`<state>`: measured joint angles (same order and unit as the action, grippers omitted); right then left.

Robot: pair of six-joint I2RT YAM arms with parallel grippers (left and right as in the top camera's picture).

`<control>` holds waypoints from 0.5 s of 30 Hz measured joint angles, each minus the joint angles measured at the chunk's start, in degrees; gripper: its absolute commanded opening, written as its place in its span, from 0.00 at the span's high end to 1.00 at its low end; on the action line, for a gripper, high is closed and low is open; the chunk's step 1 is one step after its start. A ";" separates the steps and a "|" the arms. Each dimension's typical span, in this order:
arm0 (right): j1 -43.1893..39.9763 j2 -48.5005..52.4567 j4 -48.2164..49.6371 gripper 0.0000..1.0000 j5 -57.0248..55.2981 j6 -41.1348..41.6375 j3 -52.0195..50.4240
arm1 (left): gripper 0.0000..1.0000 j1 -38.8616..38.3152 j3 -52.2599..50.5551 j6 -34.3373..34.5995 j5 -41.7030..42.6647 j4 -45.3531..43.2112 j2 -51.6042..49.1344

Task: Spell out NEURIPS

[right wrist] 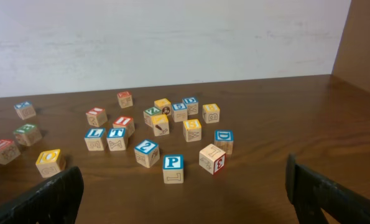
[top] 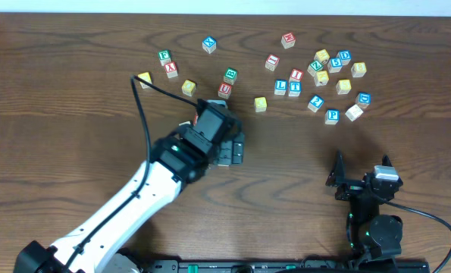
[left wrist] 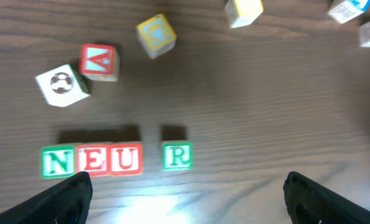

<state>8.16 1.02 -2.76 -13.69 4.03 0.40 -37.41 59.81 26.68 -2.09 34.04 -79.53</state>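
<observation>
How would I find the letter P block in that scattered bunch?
Look at the wooden table and the loose bunch of blocks ahead of the right arm's camera. The P block is the one nearest the camera. It alone shows a blue P, upright; the red-sided block beside it sits askew.

You are at a robot lab bench rather than in a home or a shop. The dark wood-grain surface (top: 58, 144) holds scattered small wooden alphabet cubes (right wrist: 173, 168). A white-and-black robot arm (top: 119, 212) and a black robot arm (top: 373, 227) stand by a black rail (top: 286, 265) along your near edge, and a loose black cable (top: 138, 114) trails over the wood. Behind are a plain white wall (right wrist: 172, 37) and a bare brown side panel (right wrist: 366, 43).
</observation>
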 measured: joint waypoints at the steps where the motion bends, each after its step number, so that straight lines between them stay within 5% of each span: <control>1: -0.02 0.00 0.00 0.01 0.00 0.00 0.00 | 0.03 1.44 0.17 -1.22 1.18 0.87 0.26; 15: 0.00 0.00 0.02 0.01 0.00 0.00 0.00 | 0.02 37.97 2.05 -17.84 20.94 11.06 17.31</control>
<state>8.16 1.02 -2.74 -13.69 4.03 0.40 0.56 61.87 8.84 18.85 45.10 -62.22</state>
